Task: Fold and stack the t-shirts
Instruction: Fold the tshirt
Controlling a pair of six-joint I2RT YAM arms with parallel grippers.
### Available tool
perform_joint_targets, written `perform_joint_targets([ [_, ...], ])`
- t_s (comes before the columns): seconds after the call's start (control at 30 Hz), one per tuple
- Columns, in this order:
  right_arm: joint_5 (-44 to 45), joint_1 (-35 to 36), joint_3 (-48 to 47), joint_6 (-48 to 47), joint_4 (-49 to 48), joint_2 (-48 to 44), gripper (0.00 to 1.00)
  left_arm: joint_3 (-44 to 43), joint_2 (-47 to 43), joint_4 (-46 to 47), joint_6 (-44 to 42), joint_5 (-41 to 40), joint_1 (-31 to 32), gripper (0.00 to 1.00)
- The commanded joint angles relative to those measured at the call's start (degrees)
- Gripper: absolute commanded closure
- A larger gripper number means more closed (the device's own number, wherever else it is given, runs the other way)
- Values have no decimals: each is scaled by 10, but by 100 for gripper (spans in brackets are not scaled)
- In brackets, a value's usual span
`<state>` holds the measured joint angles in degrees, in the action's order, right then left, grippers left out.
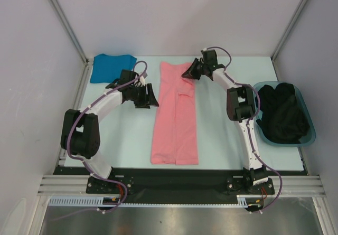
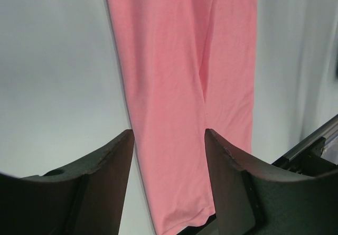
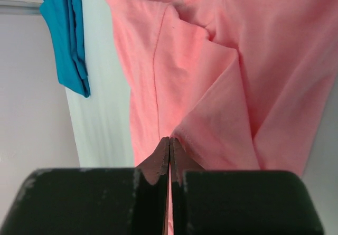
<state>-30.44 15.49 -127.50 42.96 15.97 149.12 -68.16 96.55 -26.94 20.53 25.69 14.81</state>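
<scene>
— On the pale surface (image 1: pixel 222 140), where's the salmon pink t-shirt (image 1: pixel 176 124)?
— In the middle, folded long. Right jaws pinch its far fold shut; left jaws gape beside it, holding nothing. The teal-blue t-shirt (image 1: pixel 108 67) lies in the far-left corner.

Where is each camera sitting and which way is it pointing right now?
Top external: above and behind the robot, looking down on the table; left arm and right arm show, with left gripper and right gripper.
Left wrist: on the left arm, looking along the pink t-shirt; its open fingers frame it.
Right wrist: on the right arm, facing the shirt's collar end and the blue t-shirt; its shut fingers pinch pink fabric.
Shared: all see the pink t-shirt.
</scene>
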Motion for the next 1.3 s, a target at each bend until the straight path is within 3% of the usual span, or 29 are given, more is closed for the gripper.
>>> perform_joint_targets([
  [0.0, -10, 6, 1, 12, -21, -44, 100, 0, -14, 14, -4, 11, -5, 38],
  [0.17, -10, 5, -2, 7, -20, -45, 100, 9, -19, 0, -10, -5, -4, 38],
  [0.63, -6, 16, 24, 121, -117, -30, 100, 56, -47, 10, -1, 14, -4, 37],
  [1.27, 41, -23, 102, 0, -58, -98, 100, 73, -57, 6, -1, 23, -1, 37],
])
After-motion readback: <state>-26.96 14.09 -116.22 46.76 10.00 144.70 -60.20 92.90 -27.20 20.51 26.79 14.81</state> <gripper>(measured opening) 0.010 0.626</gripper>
